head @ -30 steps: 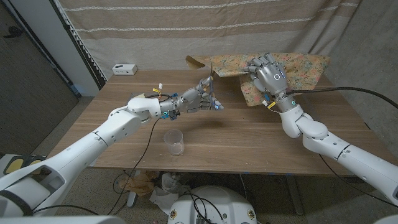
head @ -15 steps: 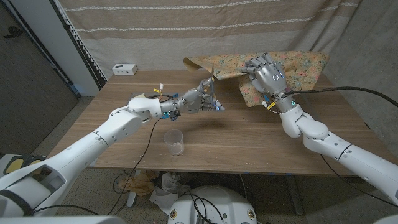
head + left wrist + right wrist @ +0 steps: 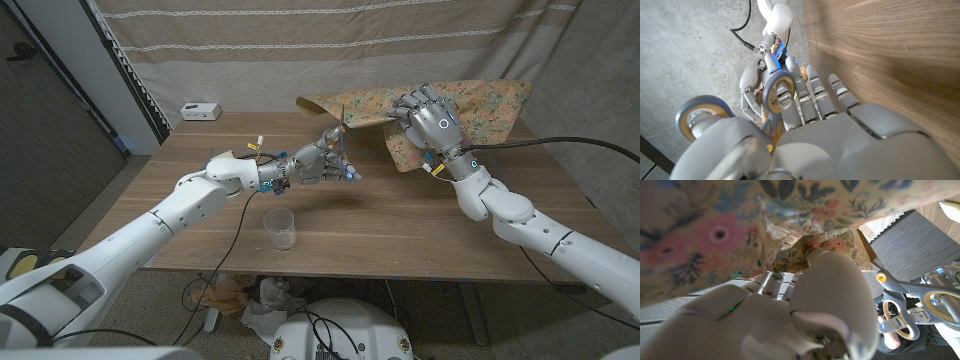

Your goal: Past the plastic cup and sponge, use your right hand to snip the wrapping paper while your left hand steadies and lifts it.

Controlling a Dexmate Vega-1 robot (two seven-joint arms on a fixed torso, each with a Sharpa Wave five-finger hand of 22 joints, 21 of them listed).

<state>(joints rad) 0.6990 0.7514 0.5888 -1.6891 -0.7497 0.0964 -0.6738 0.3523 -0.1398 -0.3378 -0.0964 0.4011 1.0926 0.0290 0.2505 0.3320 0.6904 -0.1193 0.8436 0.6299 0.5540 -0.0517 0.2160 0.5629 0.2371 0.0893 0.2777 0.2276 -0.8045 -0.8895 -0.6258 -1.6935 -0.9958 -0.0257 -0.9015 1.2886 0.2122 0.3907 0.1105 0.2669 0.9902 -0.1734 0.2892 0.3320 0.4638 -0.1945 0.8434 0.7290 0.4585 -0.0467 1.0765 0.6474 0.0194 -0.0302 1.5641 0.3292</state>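
Observation:
The floral wrapping paper (image 3: 465, 100) hangs lifted above the far right of the table, gripped along its near edge by my right hand (image 3: 430, 118). My left hand (image 3: 318, 162) holds grey scissors (image 3: 341, 128) with yellow-lined handles, blades pointing up to the paper's left edge. In the right wrist view my right hand (image 3: 810, 310) bunches the paper (image 3: 730, 225), with the scissors (image 3: 907, 292) just beyond. The left wrist view shows my left hand (image 3: 810, 125) with fingers through the scissors' loops (image 3: 774, 92). A clear plastic cup (image 3: 281, 228) stands near the table's front edge.
A small white box (image 3: 200, 110) lies at the table's far left corner. A striped curtain hangs behind the table. Bare wooden tabletop (image 3: 400, 230) stretches between the cup and my right arm.
My right hand has raised the paper slightly. The left hand with the scissors has stayed still.

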